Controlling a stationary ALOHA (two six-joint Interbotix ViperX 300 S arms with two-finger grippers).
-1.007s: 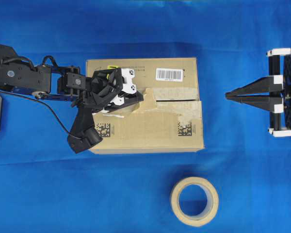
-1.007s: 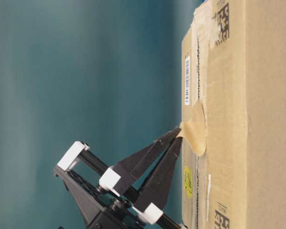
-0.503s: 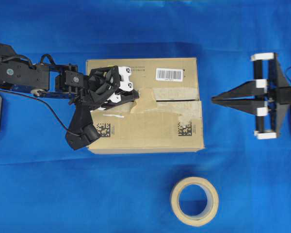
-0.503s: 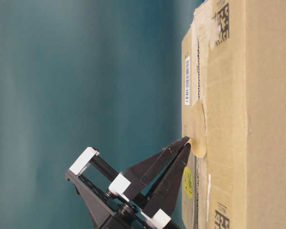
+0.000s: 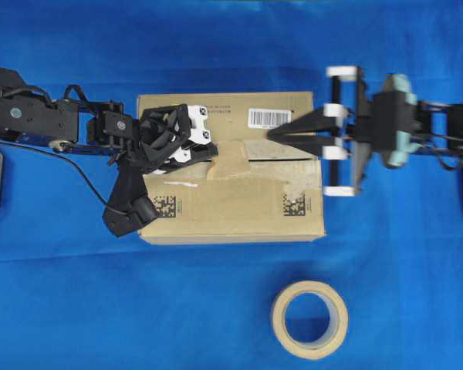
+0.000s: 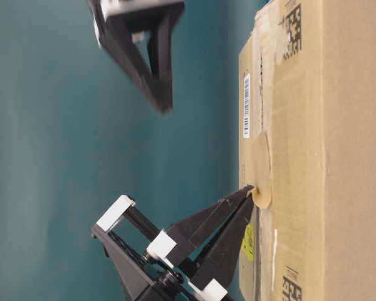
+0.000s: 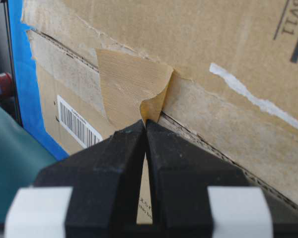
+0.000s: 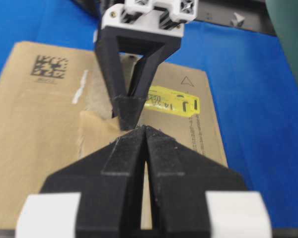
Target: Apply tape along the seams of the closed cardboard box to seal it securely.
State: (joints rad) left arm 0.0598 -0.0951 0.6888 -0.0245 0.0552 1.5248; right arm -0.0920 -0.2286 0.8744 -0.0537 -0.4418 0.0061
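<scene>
A: We see the left arm (image 5: 38, 123) stretched in from the left edge of the overhead view, its wrist rolled so that the left gripper (image 5: 213, 156) lies on its side. How do the jaws stand?

B: We find them pressed together, pinching one curled corner of the tape (image 7: 131, 87) at the very tips.

A: And the right arm (image 5: 440, 127)?

B: We note it extended inward from the right, level, the right gripper (image 5: 272, 135) closed on nothing, its tips above the box top and pointing toward the left gripper, a short gap between them.
</scene>
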